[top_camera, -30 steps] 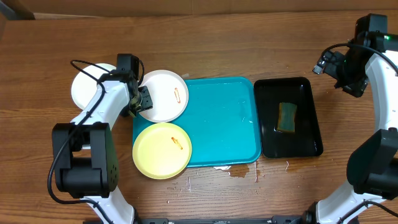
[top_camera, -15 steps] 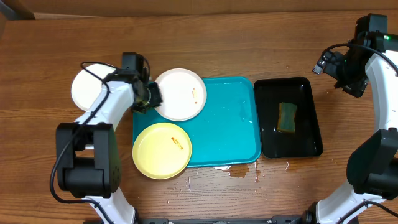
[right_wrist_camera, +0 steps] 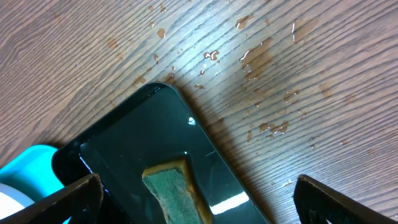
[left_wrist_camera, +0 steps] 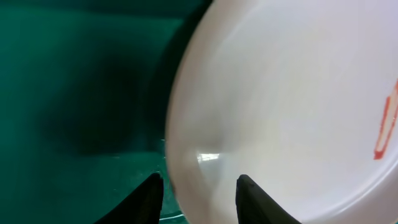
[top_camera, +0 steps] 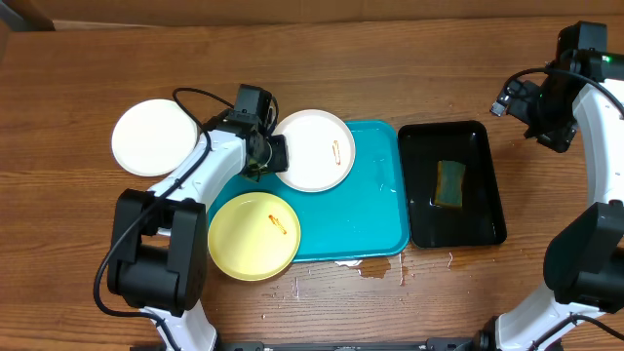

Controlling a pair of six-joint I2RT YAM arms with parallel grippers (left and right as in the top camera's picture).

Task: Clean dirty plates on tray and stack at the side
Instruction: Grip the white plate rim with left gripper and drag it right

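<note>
1. While other things shift, the yellow plate (top_camera: pixel 253 235) stays on the near-left corner of the tray (top_camera: pixel 361 219), its red smear not yet wiped.
2. Farther back, the left gripper (top_camera: pixel 275 156) has drawn the smeared white plate (top_camera: pixel 314 149) rightward to the middle of the tray's far edge; its fingers (left_wrist_camera: pixel 149 198), partly closed, stand at the left rim.
3. At far left on the table, the plain white plate (top_camera: pixel 151 137) now lies uncovered, probably the stack's base.
4. At far right, the right gripper (right_wrist_camera: pixel 196 186) hangs unmoved, wide open and empty; the sponge (top_camera: pixel 450 183) in the black tray (top_camera: pixel 487 226) seems needed next.
</note>
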